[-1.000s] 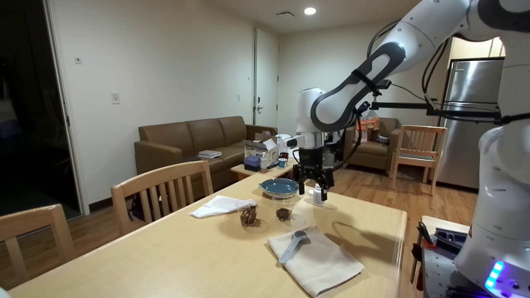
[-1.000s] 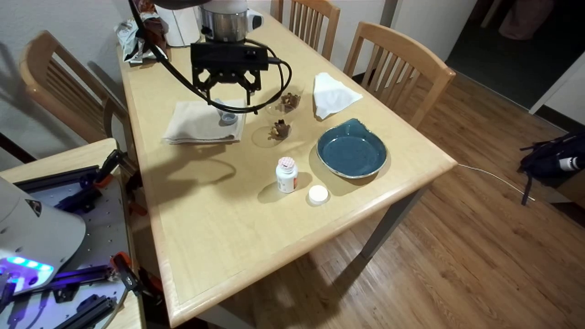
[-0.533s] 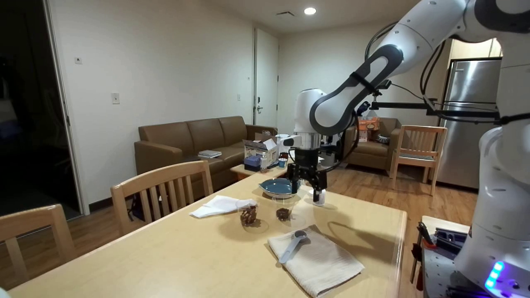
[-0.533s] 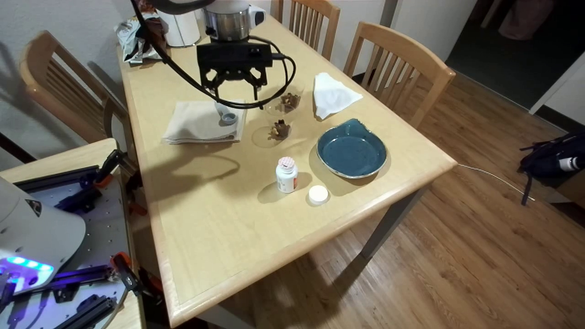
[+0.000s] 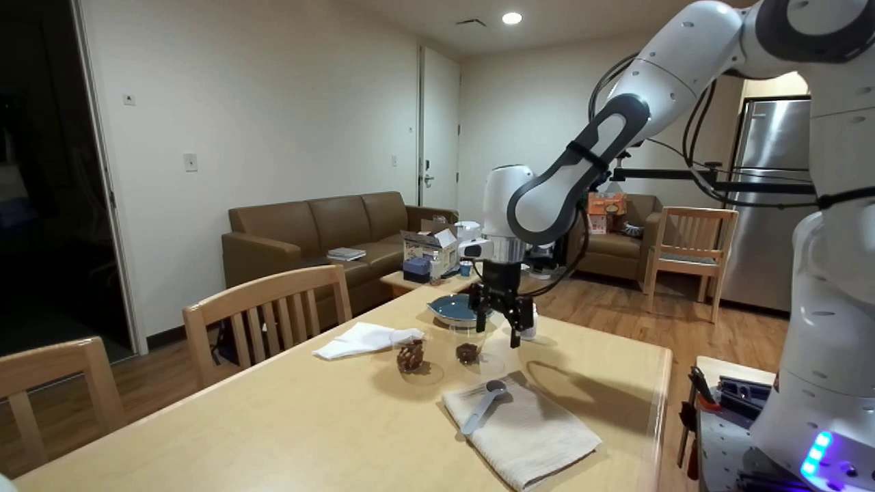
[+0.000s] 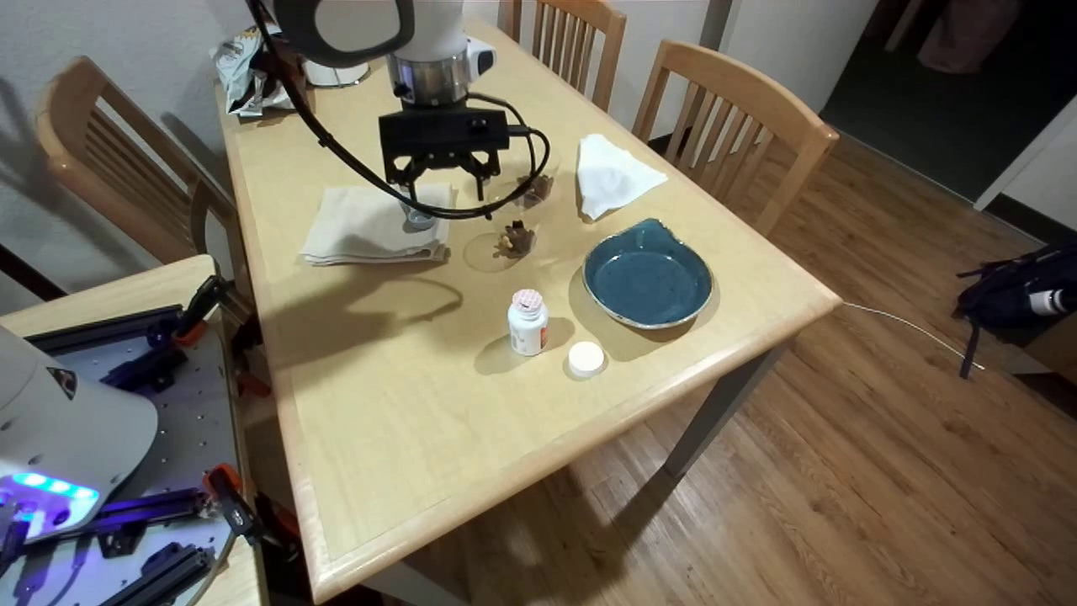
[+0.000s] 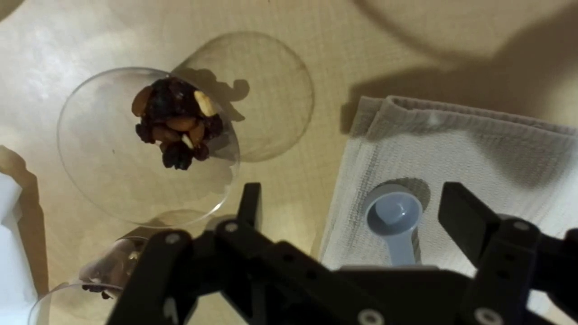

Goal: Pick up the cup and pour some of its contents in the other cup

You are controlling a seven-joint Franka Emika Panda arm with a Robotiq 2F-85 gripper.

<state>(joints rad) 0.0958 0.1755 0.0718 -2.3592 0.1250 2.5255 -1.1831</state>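
Hand (image 7: 354, 207): above the table (image 6: 404, 421), spread wide, grasping nothing.
Nearer cup (image 7: 149, 149): on the table, nine o'clock in wrist view, nuts (image 7: 180, 123) inside.
Farther cup (image 7: 92, 277): eight o'clock, partly cropped.

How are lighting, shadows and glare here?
Wrist view: glare on the table at upper left, a clear cup casting a ring shadow, claw nearly black; both exterior views: a looped shadow on the table; an exterior view: ceiling light blown out.
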